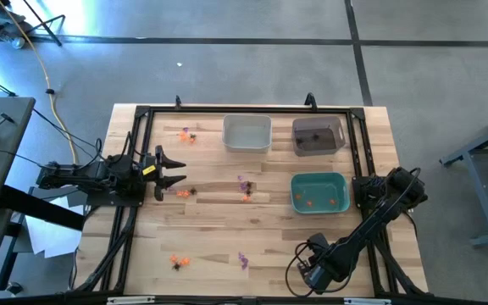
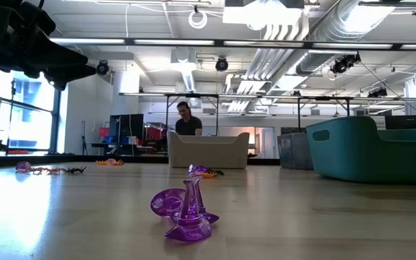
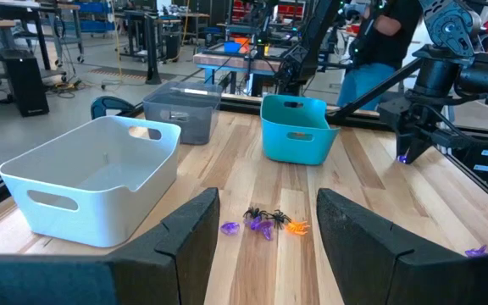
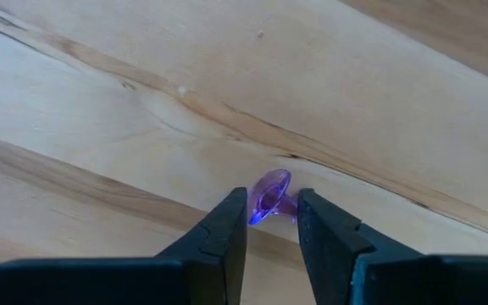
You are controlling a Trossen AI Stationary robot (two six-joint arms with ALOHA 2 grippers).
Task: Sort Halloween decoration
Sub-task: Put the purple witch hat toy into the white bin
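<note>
The Halloween decoration lies in small clusters on the wooden table: orange and black pieces (image 1: pixel 186 133) at the far left, purple and orange ones (image 1: pixel 244 186) mid-table, orange ones (image 1: pixel 176 261) and a purple one (image 1: pixel 242 259) near the front edge. My right gripper (image 4: pixel 271 203) points down near the front edge, right of centre (image 1: pixel 307 273), part open around a purple trinket (image 4: pixel 269 195). My left gripper (image 1: pixel 172 172) waits open and level at the table's left, with a trinket cluster (image 3: pixel 265 224) ahead of it. My right gripper has the purple trinket between its fingertips, not yet pinched. The fingers come from above, pointing down. The trinket sits at the tabletop; I see no gap beneath it.
A white bin (image 1: pixel 246 133) and a dark grey bin (image 1: pixel 318 135) stand along the far edge. A teal bin (image 1: pixel 319 192) holding orange pieces stands at the right. A black frame (image 1: pixel 142 114) runs round the table. A person (image 2: pixel 188 119) sits beyond the far edge.
</note>
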